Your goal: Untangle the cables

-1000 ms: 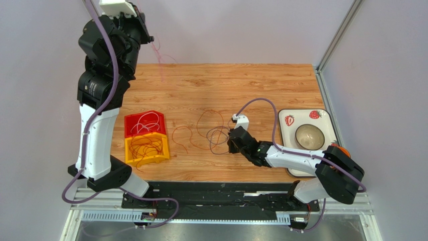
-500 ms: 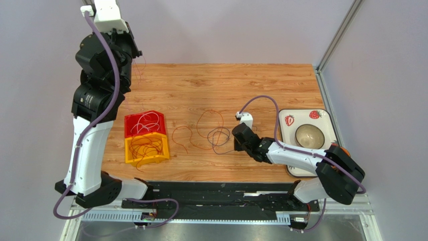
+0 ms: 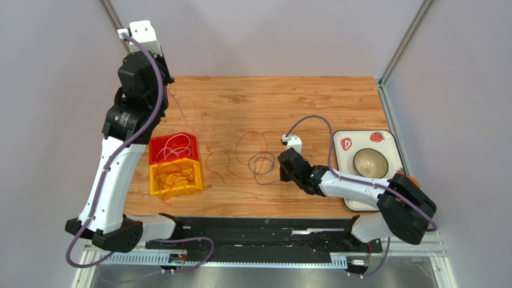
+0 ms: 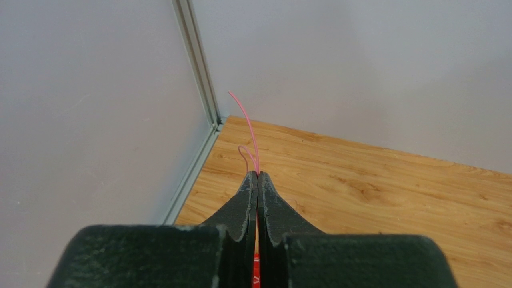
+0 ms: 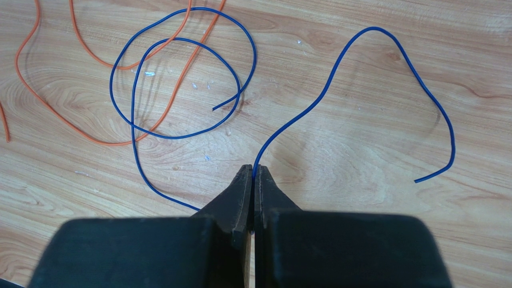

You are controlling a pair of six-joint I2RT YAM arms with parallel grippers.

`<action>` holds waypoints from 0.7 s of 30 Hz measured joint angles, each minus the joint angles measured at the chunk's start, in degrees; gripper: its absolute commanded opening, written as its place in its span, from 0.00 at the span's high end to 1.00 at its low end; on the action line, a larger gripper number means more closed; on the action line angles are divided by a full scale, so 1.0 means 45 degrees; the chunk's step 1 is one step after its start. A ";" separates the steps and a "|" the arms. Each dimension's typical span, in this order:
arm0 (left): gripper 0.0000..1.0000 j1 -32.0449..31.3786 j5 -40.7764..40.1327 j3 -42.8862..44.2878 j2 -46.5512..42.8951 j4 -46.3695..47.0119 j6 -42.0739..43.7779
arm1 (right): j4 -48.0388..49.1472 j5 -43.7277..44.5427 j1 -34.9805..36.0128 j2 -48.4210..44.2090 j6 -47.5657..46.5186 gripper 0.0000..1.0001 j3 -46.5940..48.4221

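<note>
The cables are lying in loose, overlapping loops near the middle of the wooden table, with more curled inside a red and orange plastic bin toward the near left corner. They are hair-thin, light and limp, with a smooth and probably slippery sheath, so each is likely to slide and spring back if it is pulled. Judging from this, a free end or a stretch clear of any crossing is offering the safest hold. The right gripper is pressing its dark, matte jaws together on a blue wire. That wire is curving away in two arcs, one of them crossing an orange wire on the pale wood grain. The left gripper is hanging over the far left corner, jaws clamped on a pink wire whose short end is arching upward. Near the right edge, a glossy white plate printed with strawberries is carrying a round bowl.
</note>
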 measured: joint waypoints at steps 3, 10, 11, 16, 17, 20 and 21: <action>1.00 0.0005 -0.0277 -0.0301 -0.0005 0.0029 -0.0204 | 0.0063 -0.0024 0.0000 -0.0005 -0.0010 1.00 -0.0044; 1.00 0.0102 -0.0563 -0.1219 -0.0253 0.0194 -0.0491 | 0.0175 -0.0117 0.0000 0.0000 -0.0015 1.00 -0.0039; 1.00 0.0102 -0.0559 -0.1282 -0.0325 0.0204 -0.0486 | 0.0180 -0.0126 0.0000 0.0000 -0.0015 1.00 -0.0039; 1.00 0.0107 -0.0544 -0.1263 -0.0801 0.0612 -0.0301 | 0.0204 -0.0194 0.0000 0.0000 -0.0058 1.00 -0.0039; 1.00 0.0112 -0.0539 -0.1146 -0.0874 0.0690 -0.0223 | 0.0204 -0.0209 0.0000 0.0005 -0.0058 1.00 -0.0039; 1.00 0.0117 -0.0510 -0.0544 -0.0933 0.0903 -0.0034 | 0.0204 -0.0223 0.0000 0.0015 -0.0063 1.00 -0.0044; 1.00 0.0121 -0.0510 -0.0359 -0.0937 0.0971 -0.0010 | 0.0204 -0.0228 0.0000 0.0015 -0.0063 1.00 -0.0039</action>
